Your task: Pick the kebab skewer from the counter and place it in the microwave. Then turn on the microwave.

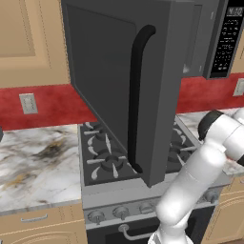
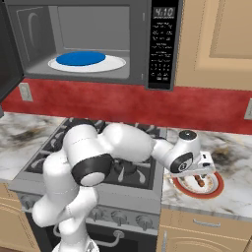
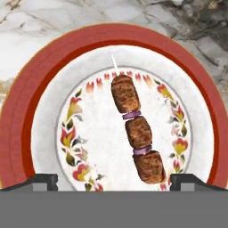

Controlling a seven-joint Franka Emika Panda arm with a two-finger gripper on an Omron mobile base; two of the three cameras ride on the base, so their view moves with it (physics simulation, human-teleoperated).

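fingers (image 3: 44, 181) spread wide, one tip each side of the skewer's (image 3: 136, 131) near end, not touching it; gripper (image 3: 114, 181) points down at the skewer, which lies on a red-rimmed plate (image 3: 49, 133) on the counter (image 2: 234, 192), right of the stove (image 2: 133, 179); above, the microwave (image 2: 162, 44) door (image 1: 119, 81) is open, a blue disc (image 2: 80, 58) on its turntable (image 2: 115, 64).

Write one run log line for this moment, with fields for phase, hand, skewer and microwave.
phase: reaching for pick | hand: open, above plate, nothing held | skewer: lying on plate | microwave: door open, blue dish inside
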